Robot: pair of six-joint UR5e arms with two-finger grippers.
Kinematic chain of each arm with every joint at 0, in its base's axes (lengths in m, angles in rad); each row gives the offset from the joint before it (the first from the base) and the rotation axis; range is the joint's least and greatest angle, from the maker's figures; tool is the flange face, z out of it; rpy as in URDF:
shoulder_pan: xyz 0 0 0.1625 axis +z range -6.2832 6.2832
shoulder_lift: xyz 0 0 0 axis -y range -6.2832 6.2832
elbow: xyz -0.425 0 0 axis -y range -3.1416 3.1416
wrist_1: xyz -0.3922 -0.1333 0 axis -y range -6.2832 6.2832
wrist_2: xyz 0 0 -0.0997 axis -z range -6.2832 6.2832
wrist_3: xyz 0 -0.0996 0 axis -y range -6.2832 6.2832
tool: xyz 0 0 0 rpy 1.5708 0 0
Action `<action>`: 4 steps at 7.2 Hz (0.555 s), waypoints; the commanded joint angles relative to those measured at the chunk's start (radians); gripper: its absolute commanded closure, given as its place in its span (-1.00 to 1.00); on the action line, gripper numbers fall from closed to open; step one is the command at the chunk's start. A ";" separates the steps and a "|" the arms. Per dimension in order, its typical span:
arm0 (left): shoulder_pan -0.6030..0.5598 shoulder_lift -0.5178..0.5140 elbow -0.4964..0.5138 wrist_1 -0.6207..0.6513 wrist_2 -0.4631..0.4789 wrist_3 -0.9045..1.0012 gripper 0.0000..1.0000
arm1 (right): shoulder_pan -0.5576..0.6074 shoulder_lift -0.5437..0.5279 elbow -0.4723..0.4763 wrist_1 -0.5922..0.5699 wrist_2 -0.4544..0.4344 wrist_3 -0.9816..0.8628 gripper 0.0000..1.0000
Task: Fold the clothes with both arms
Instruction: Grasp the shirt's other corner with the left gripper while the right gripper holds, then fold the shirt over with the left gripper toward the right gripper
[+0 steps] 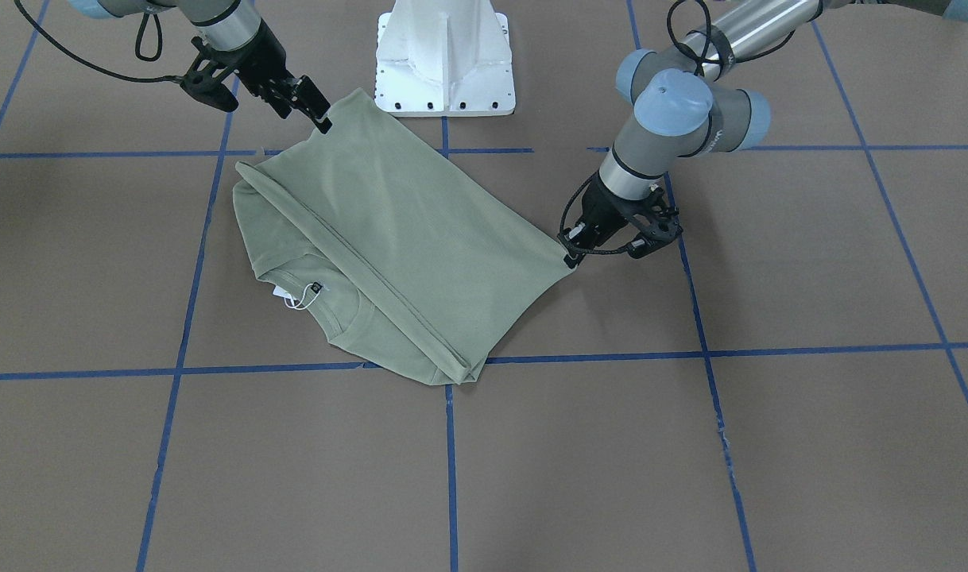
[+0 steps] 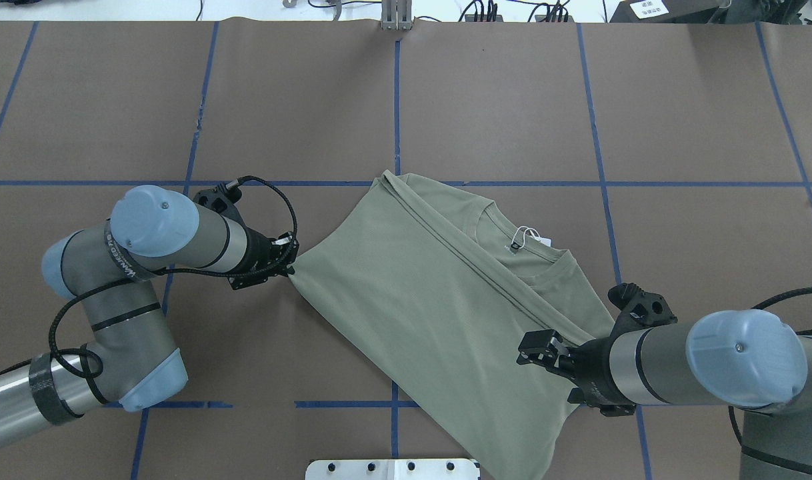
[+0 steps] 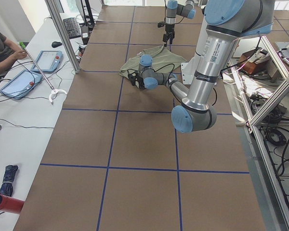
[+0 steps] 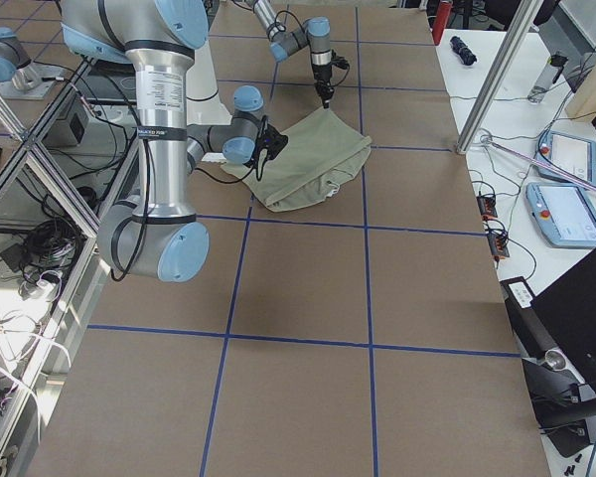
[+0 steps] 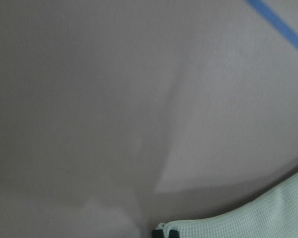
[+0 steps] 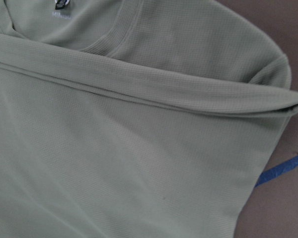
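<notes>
The sage-green shirt point(image 1: 420, 238) lies on the brown table, its lower part folded over along a diagonal crease. The neck, dark logo point(image 1: 316, 287) and white hang tag point(image 1: 285, 295) show beside the crease. My left gripper point(image 1: 570, 258) is shut on one hem corner; it also shows in the overhead view point(image 2: 290, 267), and the left wrist view shows the cloth point(image 5: 268, 218) between its tips point(image 5: 166, 232). My right gripper point(image 1: 323, 121) is open and hangs over the shirt point(image 2: 433, 300) in the overhead view point(image 2: 531, 350). The right wrist view shows cloth, some brown table and a bit of blue tape.
The white pedestal base point(image 1: 444, 71) stands just behind the shirt. Blue tape lines point(image 1: 452, 461) grid the brown table. A side desk with tablets point(image 3: 48, 60) and a seated person point(image 3: 0, 48) lies beyond the table's far edge.
</notes>
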 commanded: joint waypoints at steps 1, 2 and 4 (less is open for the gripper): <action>-0.143 -0.198 0.235 -0.018 0.051 0.033 1.00 | 0.027 -0.002 0.000 0.000 -0.002 0.002 -1.00; -0.200 -0.319 0.408 -0.104 0.069 0.034 1.00 | 0.055 -0.005 -0.002 0.000 -0.002 0.002 -1.00; -0.225 -0.514 0.748 -0.292 0.118 0.033 1.00 | 0.090 -0.007 -0.010 -0.002 -0.002 0.000 -1.00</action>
